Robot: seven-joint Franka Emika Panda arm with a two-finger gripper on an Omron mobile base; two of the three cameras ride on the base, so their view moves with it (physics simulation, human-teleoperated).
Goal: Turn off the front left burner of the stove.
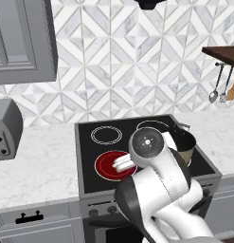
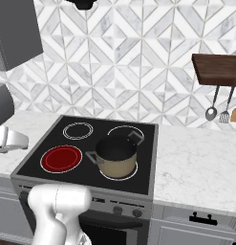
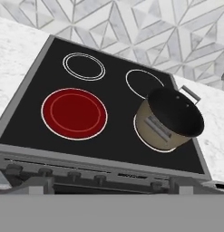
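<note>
Left base view first: the stove (image 1: 85,156) sits in the marble worktop (image 1: 38,161), and the front left burner (image 1: 108,166) is glowing red, so the job clearly isn't done. The burner is at the near-left of the glass, just in front of the smaller ringed circle (image 1: 106,135) behind it. The arm's big white joint blocks part of the burner and most of the pot (image 1: 187,142) on the right half of the stove. Off to the left of the stove there's a toaster (image 1: 4,128). A couple of knobs (image 1: 103,210) peek out on the front panel below the burner.

Right base view: same story from the other side. The burner (image 2: 61,158) is a full red disc at the stove's near-left corner, the tan pot (image 2: 116,157) stands on the near-right burner, well apart from the red one. The row of knobs (image 2: 126,210) runs along the grey panel under the glass, and nothing is touching them.

Hand view: looking down over the stove from the front, red burner (image 3: 74,113) left of the pot (image 3: 169,118), knobs (image 3: 45,172) lined up along the bottom edge of the stove. I can make out the gripper itself in the left base view; going by the rest, I'd say its jaws stand wide apart with nothing in them.

So progress-wise: basically nothing ticked off yet. What's left, as I read it, is getting down to the panel, picking the right knob for the front left burner, and twisting it until the red goes dark.
</note>
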